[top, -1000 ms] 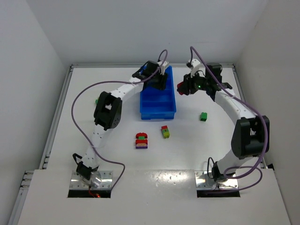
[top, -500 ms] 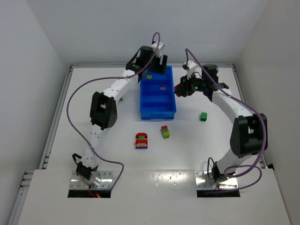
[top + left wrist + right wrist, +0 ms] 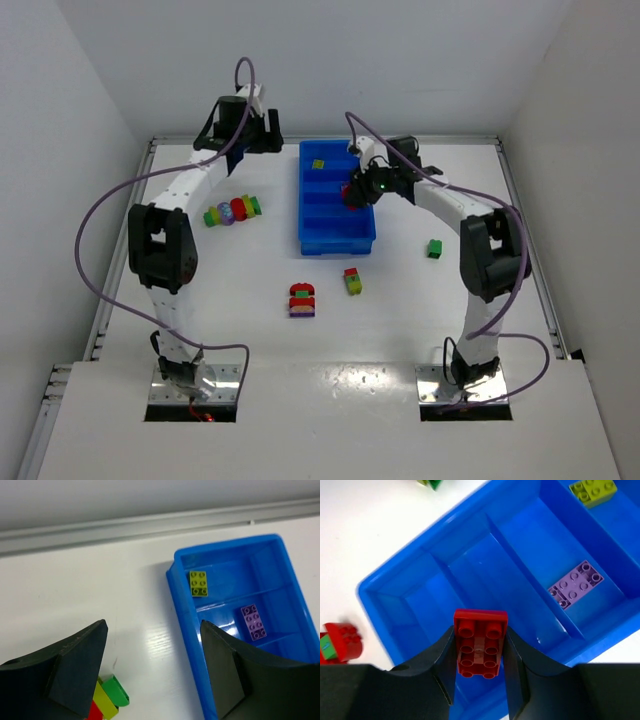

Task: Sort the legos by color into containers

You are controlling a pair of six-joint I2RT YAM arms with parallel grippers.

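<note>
Above tray [image 3: 336, 238], right tool [image 3: 351, 192] grips red lego [image 3: 346, 189].

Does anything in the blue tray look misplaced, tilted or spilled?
Nothing stands out. The yellow-green brick and the purple brick lie flat, each alone in its own compartment of the tray. The right gripper holds a red brick squarely above it.

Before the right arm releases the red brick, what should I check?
1. Grip: red brick clamped in right fingers: ok.
2. Position: brick above the tray, not the table: ok.
3. Which compartment lies under it: cannot tell.
4. Sorted so far: yellow-green brick and purple brick, each alone in its compartment: ok.
5. Clearance: left fingers open, off to the tray's side: ok.
</note>
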